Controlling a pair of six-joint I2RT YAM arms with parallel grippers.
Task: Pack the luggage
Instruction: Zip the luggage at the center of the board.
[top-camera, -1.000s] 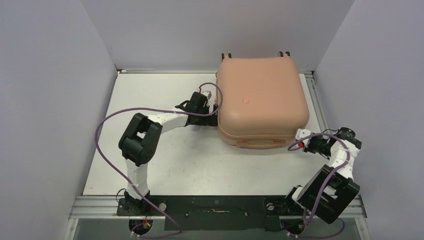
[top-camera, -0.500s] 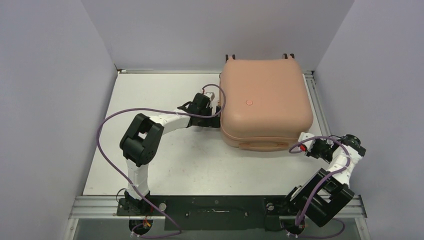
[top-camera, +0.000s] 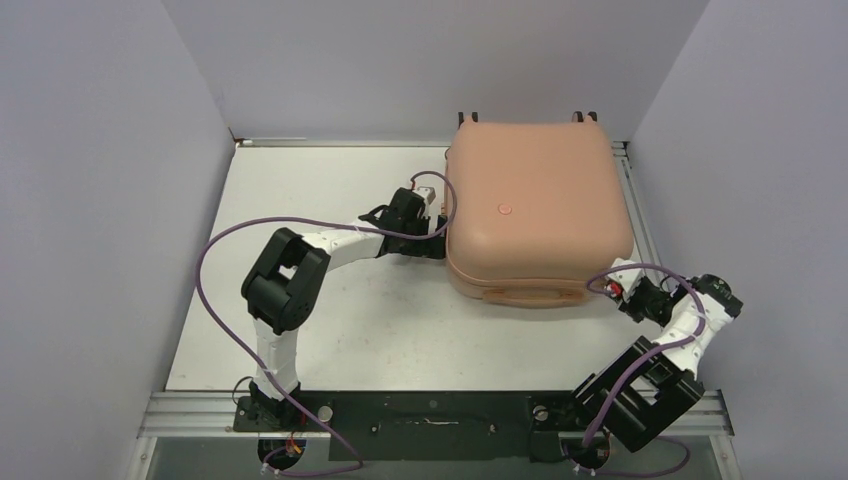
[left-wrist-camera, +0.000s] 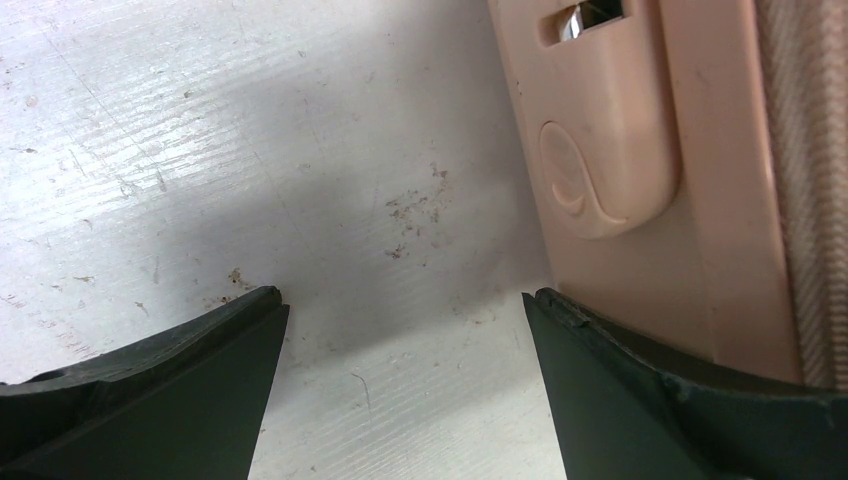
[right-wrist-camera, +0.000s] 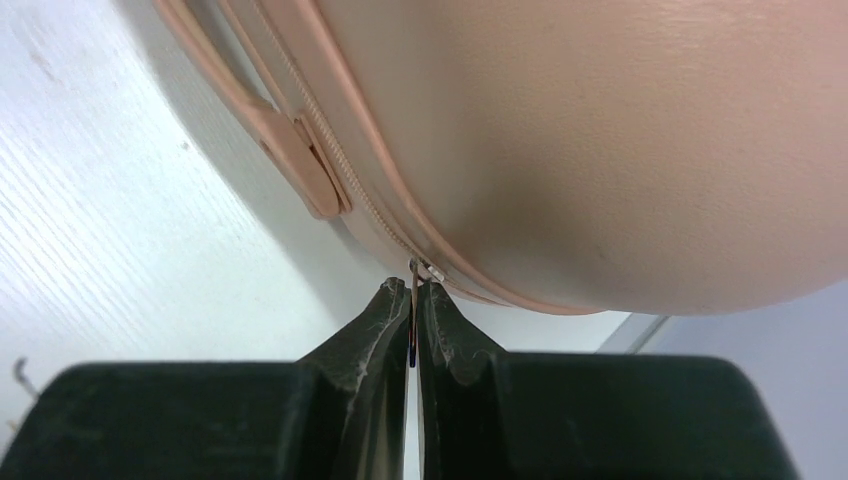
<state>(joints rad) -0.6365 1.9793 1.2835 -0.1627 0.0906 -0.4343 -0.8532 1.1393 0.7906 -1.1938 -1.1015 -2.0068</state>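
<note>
We find the luggage (top-camera: 540, 215) shut, at the far right corner of the worktop (top-camera: 330, 330). Right fingers (right-wrist-camera: 375, 335) clamp the zip pull (right-wrist-camera: 422, 269) at its near right corner; the seam (right-wrist-camera: 370, 203) runs left along the near edge. Left fingers (left-wrist-camera: 650, 400) spread, beside its left side.

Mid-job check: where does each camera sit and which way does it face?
Top external: above and behind the arm bases, looking down on the table and the luggage; both arms show whole.
Left wrist: low by the table, facing the luggage's left side; the left fingers, spread open, frame bare table beside it.
Right wrist: low at the near right corner, looking down past the shell; the right fingers pinch the zipper pull.
Shared: every view shows the luggage.
</note>
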